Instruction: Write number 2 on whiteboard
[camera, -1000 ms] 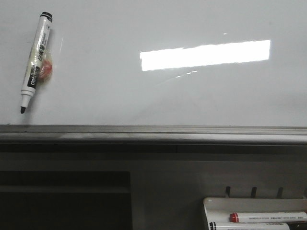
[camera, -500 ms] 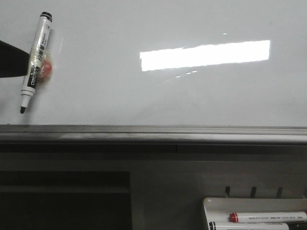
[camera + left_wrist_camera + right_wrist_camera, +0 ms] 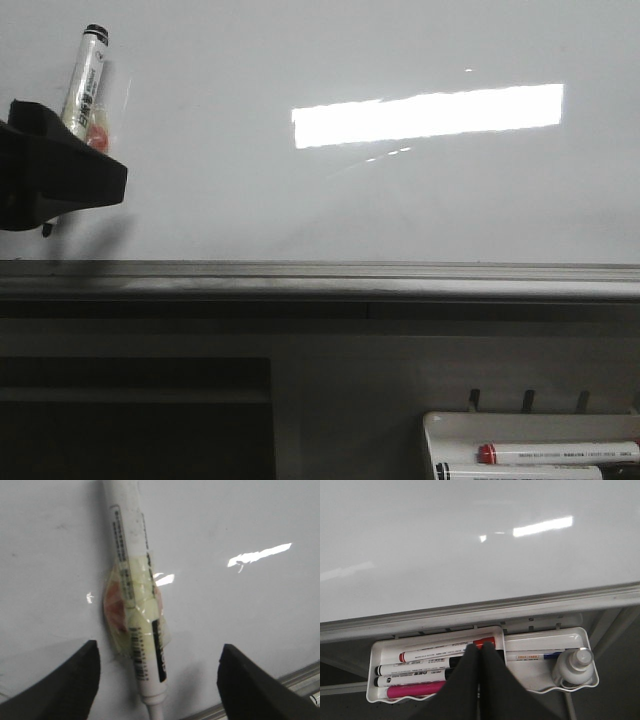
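Now the left gripper [image 3: 157,680] straddles the marker [image 3: 135,605] on the whiteboard [image 3: 240,610].

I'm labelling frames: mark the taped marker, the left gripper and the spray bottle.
marker [image 3: 131,585]: left wrist view, on its white barrel.
left gripper [image 3: 160,677]: left wrist view, midway between the open fingertips.
spray bottle [image 3: 572,667]: right wrist view, on its white body.

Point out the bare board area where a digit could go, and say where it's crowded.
The whiteboard is bare from right of the marker across to its right edge, down to the ledge. Crowded: far left, where the open left gripper straddles the marker.
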Robot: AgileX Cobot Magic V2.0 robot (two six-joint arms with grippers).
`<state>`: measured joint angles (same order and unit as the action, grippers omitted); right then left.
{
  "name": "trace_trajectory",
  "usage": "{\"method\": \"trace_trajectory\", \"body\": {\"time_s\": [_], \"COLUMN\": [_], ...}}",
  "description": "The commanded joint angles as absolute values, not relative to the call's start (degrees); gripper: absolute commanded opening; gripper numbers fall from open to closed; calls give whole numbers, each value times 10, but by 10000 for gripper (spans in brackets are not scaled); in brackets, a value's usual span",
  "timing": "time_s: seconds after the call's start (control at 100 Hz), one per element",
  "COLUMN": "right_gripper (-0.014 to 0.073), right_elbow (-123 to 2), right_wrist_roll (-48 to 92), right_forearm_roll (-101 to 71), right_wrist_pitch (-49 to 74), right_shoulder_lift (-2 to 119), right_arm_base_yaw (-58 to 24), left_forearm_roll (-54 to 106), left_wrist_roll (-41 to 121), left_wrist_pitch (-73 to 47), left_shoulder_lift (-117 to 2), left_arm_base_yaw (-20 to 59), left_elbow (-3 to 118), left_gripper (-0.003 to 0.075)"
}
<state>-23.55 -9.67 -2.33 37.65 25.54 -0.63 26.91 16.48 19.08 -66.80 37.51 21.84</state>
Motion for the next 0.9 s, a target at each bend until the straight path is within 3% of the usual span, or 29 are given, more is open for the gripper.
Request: {"method": "trace_trajectory", "body": {"time_s": [0.0, 0.08, 0.17, 0.36, 0.57, 0.67, 0.79, 0.89], "right_gripper": [-60, -60, -60, -60, -55, 46, 251, 335], "right_elbow": [-250, -250, -250, -250, -250, -251, -257, -259], "right_wrist_roll": [-95, -95, -95, -56, 349, 460, 504, 546], "right_forearm_roll": [-24, -25, -26, -126, -463, -542, -568, -583], "right_wrist_pitch": [346, 351, 351, 360, 377, 379, 380, 374], "right_shoulder_lift": [262, 262, 262, 262, 262, 262, 273, 291], "right_arm_base_yaw": [-6, -6, -6, -8, -45, -72, -124, -188], "left_forearm_roll": [283, 323, 328, 286, 121, 25, -35, -74], "left_wrist_roll": [163, 163, 163, 163, 163, 163, 163, 163], "left_wrist_pitch": [242, 242, 242, 212, 119, 89, 83, 83], "left_shoulder_lift": [-670, -678, -679, -664, -579, -549, -533, -535], "left_arm_base_yaw": [379, 379, 379, 379, 408, 435, 475, 519], "left_elbow": [237, 237, 237, 237, 237, 237, 237, 237], "left_gripper": [382, 220, -24, -20, -20, -20, -20, -20]}}
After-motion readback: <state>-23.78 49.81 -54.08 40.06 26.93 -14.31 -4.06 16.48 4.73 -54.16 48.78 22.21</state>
